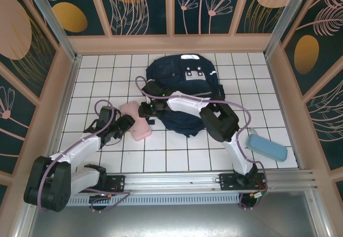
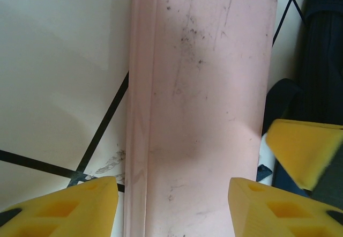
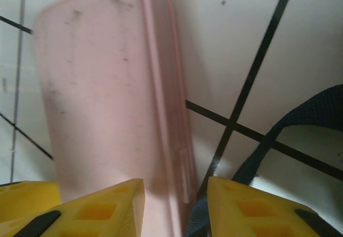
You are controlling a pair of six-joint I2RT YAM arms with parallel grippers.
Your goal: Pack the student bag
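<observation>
The student bag (image 1: 185,89), a navy backpack, lies flat at the middle back of the tiled table, and one dark strap (image 3: 278,135) trails toward the front. A scuffed pink case (image 1: 136,124) lies just left of the bag's lower corner. My left gripper (image 1: 123,125) is over the middle of the pink case (image 2: 203,103). A sliver of tile shows beside its left finger (image 2: 69,207), so it is open. My right gripper (image 1: 146,110) is at the case's right long edge. The pink case's (image 3: 102,87) rim and the strap sit between its narrow jaws. Contact there is unclear.
A light blue case (image 1: 267,147) lies at the front right near the rail. Wooden walls (image 1: 171,43) enclose the table on three sides. The right arm reaches across the bag's lower edge. A yellow finger of the right gripper (image 2: 305,151) shows beside the pink case.
</observation>
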